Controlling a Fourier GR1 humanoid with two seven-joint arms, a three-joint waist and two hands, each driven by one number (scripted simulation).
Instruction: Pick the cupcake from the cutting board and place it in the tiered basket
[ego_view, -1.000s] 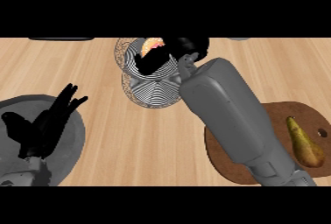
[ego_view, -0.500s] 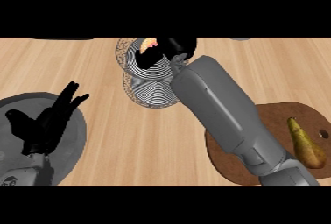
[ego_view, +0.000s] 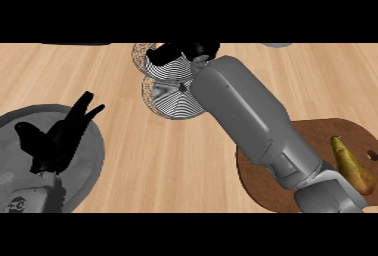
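Black right robot hand (ego_view: 183, 51) curls over the tiered basket (ego_view: 171, 97).

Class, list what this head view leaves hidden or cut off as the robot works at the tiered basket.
- Cupcake: not visible; the right hand covers the tiered basket's upper tier.
- Right hand's fingers: cut by the top edge, grip unclear.
- Cutting board: partly hidden by the right forearm and cut off at the bottom edge.
- Pear: lower end hidden behind the arm.

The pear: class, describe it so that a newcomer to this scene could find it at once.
Start at the wooden counter, then go to the dark brown cutting board at its lower right, beside the grey forearm. The pear lies on the board's right side, the only slim yellow-green thing there.
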